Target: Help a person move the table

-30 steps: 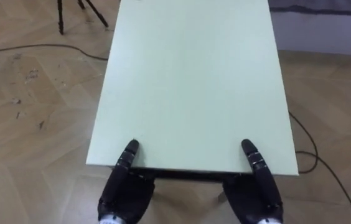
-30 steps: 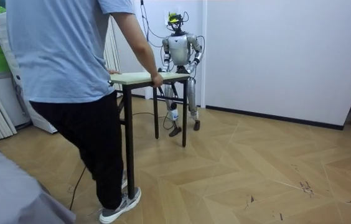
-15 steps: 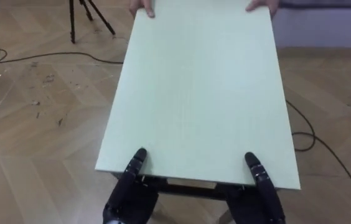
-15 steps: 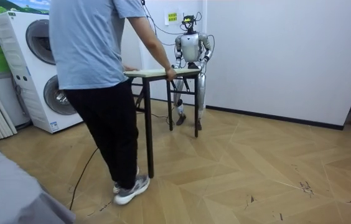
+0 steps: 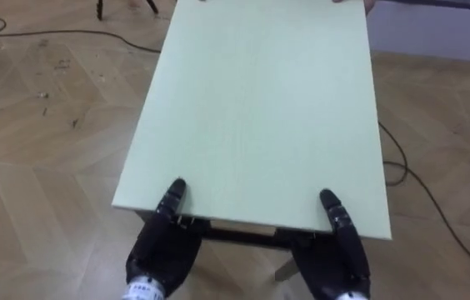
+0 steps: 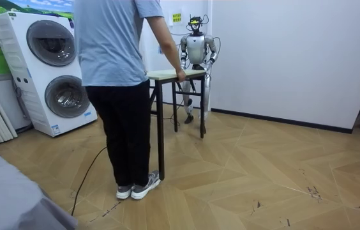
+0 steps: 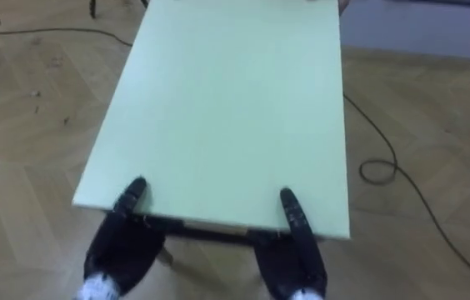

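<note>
The table (image 5: 252,108) looked stiff and light enough for two. The left hand (image 5: 162,246) and right hand (image 5: 339,250) each clamped its near edge, thumb on top, while the person (image 6: 113,51) held the far end.

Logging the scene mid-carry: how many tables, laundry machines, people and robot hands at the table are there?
Pale green rectangular table with dark legs: 1
White front-loading laundry machines, stacked: 2
Person holding the table's far end: 1
Robot hands at the near edge, left hand and right hand: 2
Total: 6
</note>
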Tool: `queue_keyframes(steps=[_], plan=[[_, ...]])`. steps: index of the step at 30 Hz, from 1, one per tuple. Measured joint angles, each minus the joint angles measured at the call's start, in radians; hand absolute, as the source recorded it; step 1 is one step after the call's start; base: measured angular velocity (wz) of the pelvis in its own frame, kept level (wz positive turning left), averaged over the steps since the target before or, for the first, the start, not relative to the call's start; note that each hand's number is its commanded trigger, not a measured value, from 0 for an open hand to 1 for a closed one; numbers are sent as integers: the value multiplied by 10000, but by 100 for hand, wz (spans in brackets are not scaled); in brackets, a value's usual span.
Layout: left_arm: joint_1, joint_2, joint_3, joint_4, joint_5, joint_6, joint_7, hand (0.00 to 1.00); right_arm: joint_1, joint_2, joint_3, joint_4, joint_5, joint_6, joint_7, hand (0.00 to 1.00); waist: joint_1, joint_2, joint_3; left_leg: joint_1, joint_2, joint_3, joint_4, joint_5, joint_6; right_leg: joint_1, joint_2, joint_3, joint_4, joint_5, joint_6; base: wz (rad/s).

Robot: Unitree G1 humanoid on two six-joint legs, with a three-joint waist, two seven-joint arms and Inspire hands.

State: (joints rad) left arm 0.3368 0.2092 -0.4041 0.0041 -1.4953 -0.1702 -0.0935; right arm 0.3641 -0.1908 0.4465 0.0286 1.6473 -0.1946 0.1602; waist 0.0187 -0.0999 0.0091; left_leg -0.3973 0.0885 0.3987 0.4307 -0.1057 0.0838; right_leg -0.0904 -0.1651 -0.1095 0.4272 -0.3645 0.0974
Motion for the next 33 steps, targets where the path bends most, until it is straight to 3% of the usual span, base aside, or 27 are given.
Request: queue_keyframes(steps=[2, 6, 9, 10, 11, 12, 13, 14, 15, 17, 19, 21, 23, 24, 26, 27, 30, 33], plan=[[8, -3, 75, 0, 0, 120, 0, 100, -39, 31, -102, 51, -16, 121, 0, 100, 9, 33, 21, -273, 224, -118, 6, 200, -60, -190, 286, -177, -294, 64, -284, 6], [29, 76, 51, 38, -2, 207, 4, 100, -37, 12, -225, 163, -14, 314, -1, 100, -102, 118, 77, -333, 393, -485, -311, 748, -167, -205, 695, -435, -365, 274, -567, 14], [74, 199, 38, 49, 61, 341, 8, 100, 49, -7, -289, 214, -12, 324, -3, 100, 181, 315, 132, -109, 546, -743, -1326, 1734, -427, -300, 1195, -473, -679, 689, -944, -2], [49, 232, 38, 45, 53, 332, 10, 100, 54, 24, -276, 201, -17, 287, -3, 100, 206, 427, 144, 19, 512, -1143, -2158, 2455, -897, -331, 1437, -523, -1066, 1000, -1142, 8], [-12, 191, 10, 41, 52, 305, 7, 100, 52, -22, -290, 117, -21, 225, -2, 100, 179, 503, 161, 44, 516, -1691, -2486, 2824, -1424, -525, 1398, -913, -1239, 1220, -1388, -13], [35, 150, -24, 43, -29, 211, 2, 100, 15, -39, -274, 116, -22, 192, -5, 100, 460, 592, 205, -6, 609, -1875, -1269, 1784, -1185, -676, 1366, -1100, -1155, 1310, -1517, -34], [103, 128, -73, 42, -100, 197, 0, 100, 12, -101, -273, 115, -22, 187, -5, 100, 549, 678, 196, -9, 664, -1876, -394, 1070, -1103, -685, 1359, -1183, -1162, 1364, -1564, -47], [170, 118, -212, 42, -237, 181, -2, 100, 10, -259, -287, 114, -39, 172, -5, 100, 580, 875, 179, 71, 756, -1896, 1145, 21, -1135, -678, 1334, -1450, -1126, 1429, -1631, -15], [174, 115, -336, 43, -235, 183, 3, 100, 11, -397, -304, 113, -41, 95, -5, 100, 508, 1046, 207, 280, 797, -2004, 2258, -626, -1199, -694, 1307, -1822, -1012, 1462, -1707, 0], [199, 93, -370, 44, -145, 183, 3, 100, 10, -443, -314, 92, -58, 35, -29, 100, 409, 1208, 200, 918, 966, -2127, 3287, -1335, -1308, -774, 1312, -2373, -854, 1482, -1831, 8], [176, 22, -317, 41, -44, 192, 9, 100, 10, -450, -337, -6, -87, 29, -85, 100, 300, 1354, 202, 1777, 1041, -2239, 3667, -1609, -1451, -987, 1388, -2588, -647, 1523, -1931, 16], [77, -130, -267, 42, 55, 191, 27, 100, 3, -448, -350, -106, -91, -39, -85, 100, 77, 1533, 214, 2682, 1083, -2516, 3422, -1645, -1491, -1373, 1418, -2833, -353, 1530, -1963, 29], [-124, -98, -216, 44, 61, 188, 38, 100, -101, -397, -284, -156, -84, -142, -89, 100, -118, 1601, 216, 3601, 872, -2846, 1687, -2164, -1877, -1953, 1343, -2892, 238, 1556, -1964, 12], [-123, -89, -195, 44, 67, 192, 57, 100, -101, -413, -275, -158, -83, -145, -90, 100, -142, 1592, 210, 3762, 781, -2865, 1202, -2231, -1794, -2037, 1298, -2842, 297, 1606, -1965, 24], [-158, -88, -273, 27, 168, 201, 130, 100, 67, -492, -293, -324, -62, -227, -79, 100, -469, 1684, 197, 4299, 475, -2949, -617, -2236, -1792, -2421, 1308, -2173, 364, 1977, -1953, 40], [-224, -79, -306, 21, 169, 201, 106, 100, 112, -490, -357, -367, -56, -213, -43, 100, -390, 1682, 195, 4409, 393, -2935, -1097, -2271, -1772, -2627, 1251, -2015, 357, 2106, -1869, 15], [-415, -79, -336, 24, 182, 202, 255, 100, 24, -415, -496, -323, -55, -98, -55, 100, -374, 1723, 216, 4371, 324, -2857, -1514, -2585, -1611, -2919, 1153, -2007, 356, 2321, -1705, -1], [-430, -144, -332, 79, 234, 189, 328, 100, 1, -338, -611, -213, -81, 28, -59, 100, -291, 1716, 218, 4293, 109, -2822, -1775, -2541, -1497, -3008, 1072, -1938, -34, 2852, -1637, -3]])
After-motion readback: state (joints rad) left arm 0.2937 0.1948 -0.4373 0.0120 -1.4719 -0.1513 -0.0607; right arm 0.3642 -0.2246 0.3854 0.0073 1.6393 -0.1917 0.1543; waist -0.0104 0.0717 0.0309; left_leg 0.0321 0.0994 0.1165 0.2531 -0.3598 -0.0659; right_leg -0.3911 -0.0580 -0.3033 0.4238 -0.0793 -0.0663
